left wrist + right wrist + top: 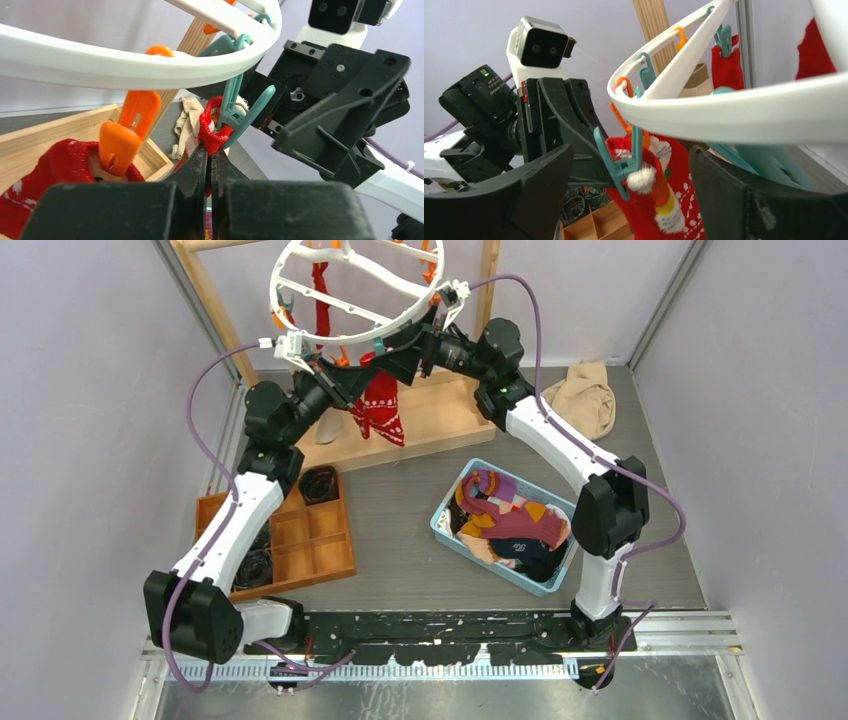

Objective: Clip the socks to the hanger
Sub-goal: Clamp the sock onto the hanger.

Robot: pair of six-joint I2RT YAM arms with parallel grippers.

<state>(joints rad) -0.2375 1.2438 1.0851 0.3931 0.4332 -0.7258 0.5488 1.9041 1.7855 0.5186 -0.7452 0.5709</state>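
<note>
Under the white round plastic hanger [125, 70], your left gripper [210, 152] pinches the red fabric sock [207, 131] hanging from a teal plastic clip [621, 165]; your right gripper [629, 170] gapes wide around them.

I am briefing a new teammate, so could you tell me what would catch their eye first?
The white hanger at the back stands out first. There the left gripper pinches a red sock at a teal clip, the right gripper open close by. Nearer, a blue basket brims with bright socks.
</note>
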